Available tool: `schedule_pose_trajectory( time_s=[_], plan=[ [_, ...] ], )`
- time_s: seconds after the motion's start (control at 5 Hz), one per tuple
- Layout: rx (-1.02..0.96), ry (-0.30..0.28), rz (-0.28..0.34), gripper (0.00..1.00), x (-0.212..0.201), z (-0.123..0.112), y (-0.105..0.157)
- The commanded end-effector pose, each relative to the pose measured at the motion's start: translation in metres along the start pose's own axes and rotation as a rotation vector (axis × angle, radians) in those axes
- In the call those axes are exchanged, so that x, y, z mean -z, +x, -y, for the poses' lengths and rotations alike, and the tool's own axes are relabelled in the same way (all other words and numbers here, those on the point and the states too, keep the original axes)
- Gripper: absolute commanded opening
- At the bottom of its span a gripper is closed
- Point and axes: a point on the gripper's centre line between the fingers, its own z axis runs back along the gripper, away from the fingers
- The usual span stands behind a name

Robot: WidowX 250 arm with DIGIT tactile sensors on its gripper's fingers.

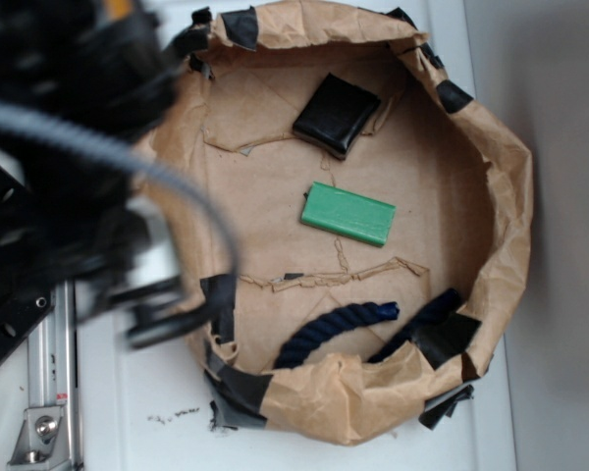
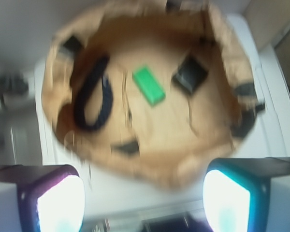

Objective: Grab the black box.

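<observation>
The black box (image 1: pixel 336 114) is lying flat in the upper middle of the exterior frame, on the floor of a brown paper basin (image 1: pixel 506 196) whose crumpled rim is patched with black tape (image 1: pixel 444 336). Just below it, apart from it, a green block (image 1: pixel 348 213) is sitting near the centre of the basin, and a dark blue rope (image 1: pixel 336 329) is curling along the lower wall. The robot arm (image 1: pixel 69 147) is filling the left side of that frame as a blurred black mass, outside the basin's rim and well apart from the box. In the wrist view, the gripper (image 2: pixel 144 203) is showing at the bottom edge with its two fingers (image 2: pixel 60 203) standing wide apart and nothing between them, while the box is appearing right of centre beyond them, beside the green block.
</observation>
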Motion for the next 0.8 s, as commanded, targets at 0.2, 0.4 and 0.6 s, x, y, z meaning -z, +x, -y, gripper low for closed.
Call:
schedule_pose_trajectory(
  time_s=[0.2, 0.4, 0.6],
  plan=[
    [-0.578, 0.125, 0.010, 1.00, 0.097, -0.037, 0.046],
    [-0.634, 0.209, 0.037, 1.00, 0.120, -0.060, 0.048],
    [-0.602, 0.232, 0.043, 1.00, 0.134, -0.076, 0.056]
  ],
)
